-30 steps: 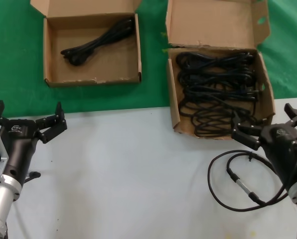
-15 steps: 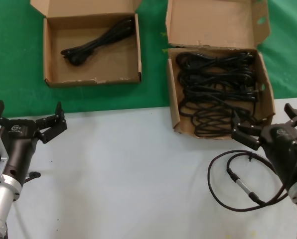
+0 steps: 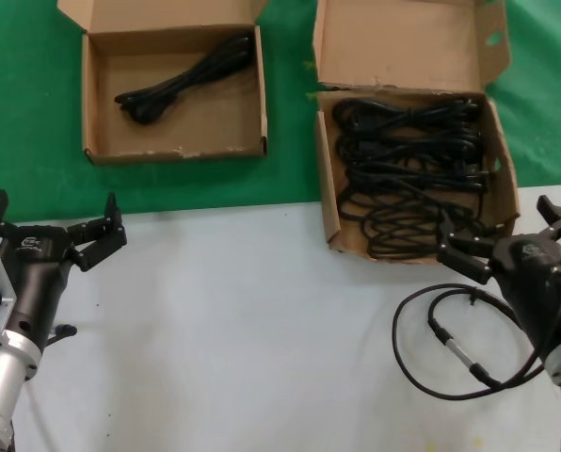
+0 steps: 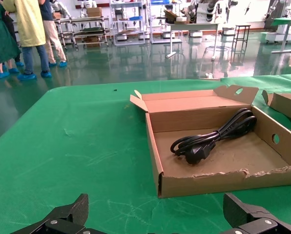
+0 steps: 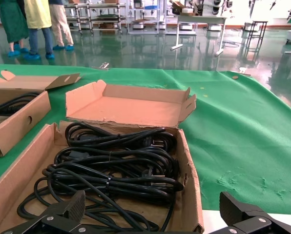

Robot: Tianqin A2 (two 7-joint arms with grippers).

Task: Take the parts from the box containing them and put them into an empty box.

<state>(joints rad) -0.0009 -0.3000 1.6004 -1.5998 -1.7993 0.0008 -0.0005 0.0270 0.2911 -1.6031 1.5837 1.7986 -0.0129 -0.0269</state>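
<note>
The larger carton at the right holds several folded black power cords; its rear flap lies folded back. The smaller shallow carton at the left has one cord lying in it. My right gripper is open, just in front of the larger carton's front right corner, holding nothing. My left gripper is open and idle over the table's front left, short of the smaller carton. The left wrist view shows the smaller carton and its cord beyond the left gripper. The right wrist view shows the cords beyond the right gripper.
A thin black robot cable with a silver connector loops on the white table beside my right arm. The smaller carton stands on green cloth, the larger one partly on the white table. People stand far off in the hall behind the table.
</note>
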